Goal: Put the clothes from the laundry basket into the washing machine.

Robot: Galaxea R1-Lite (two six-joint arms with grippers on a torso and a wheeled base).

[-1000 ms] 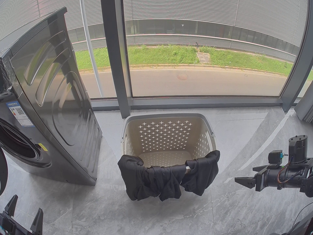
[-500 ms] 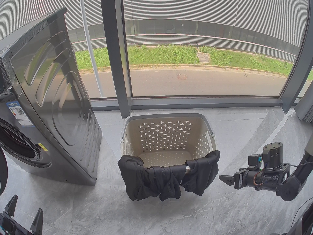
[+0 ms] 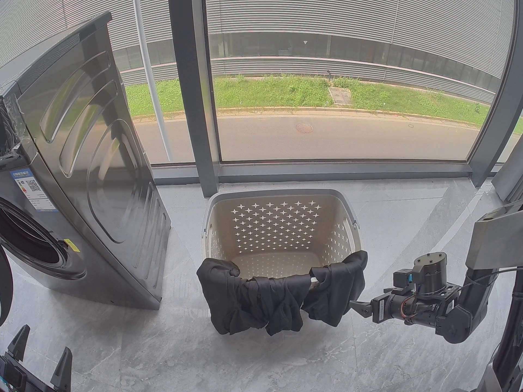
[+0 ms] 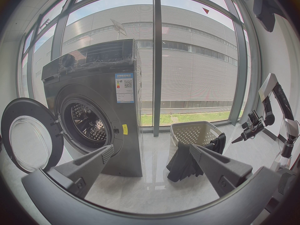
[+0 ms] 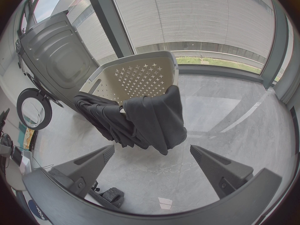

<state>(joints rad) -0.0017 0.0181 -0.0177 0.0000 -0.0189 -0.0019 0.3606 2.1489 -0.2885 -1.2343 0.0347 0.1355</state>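
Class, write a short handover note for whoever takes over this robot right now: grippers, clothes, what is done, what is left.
The left gripper is open and empty, raised, facing the washing machine.
The right gripper is open and empty, just right of the clothes, not touching them.
The clothes, black, hang over the near rim of the laundry basket.
The door is open; the drum looks empty.
Done: nothing loaded.
Left: grasp the clothes and put them in the drum.

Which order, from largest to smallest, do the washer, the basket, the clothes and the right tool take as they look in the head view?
1. washer
2. basket
3. clothes, close to the basket
4. right tool
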